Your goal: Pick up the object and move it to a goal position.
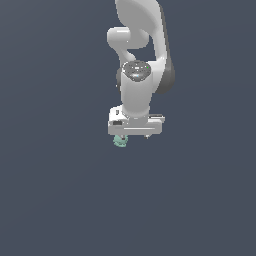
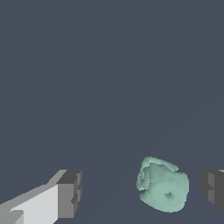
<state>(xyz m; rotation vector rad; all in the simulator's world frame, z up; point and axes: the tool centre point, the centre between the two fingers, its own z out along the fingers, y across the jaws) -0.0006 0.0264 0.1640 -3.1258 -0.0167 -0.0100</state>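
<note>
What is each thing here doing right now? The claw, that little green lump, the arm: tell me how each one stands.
gripper: open, fingers spread apart with the lump below them, touching neither finger.
mint-green object: loose, not gripped, nearer one finger than the other.
robot arm: reaching straight down, gripper low over the object.

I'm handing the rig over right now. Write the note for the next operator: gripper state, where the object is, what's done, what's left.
Gripper: open, pointing down, nothing held.
Object: the small mint-green lump sits below the two fingers, nearer one finger than the other, touching neither. In the exterior view it shows just under the gripper's crossbar, toward the exterior view's left.
Done: gripper positioned above the object.
Left: centre over the object, lower, close, lift, carry to the goal. No goal marker is visible in either view.
</note>
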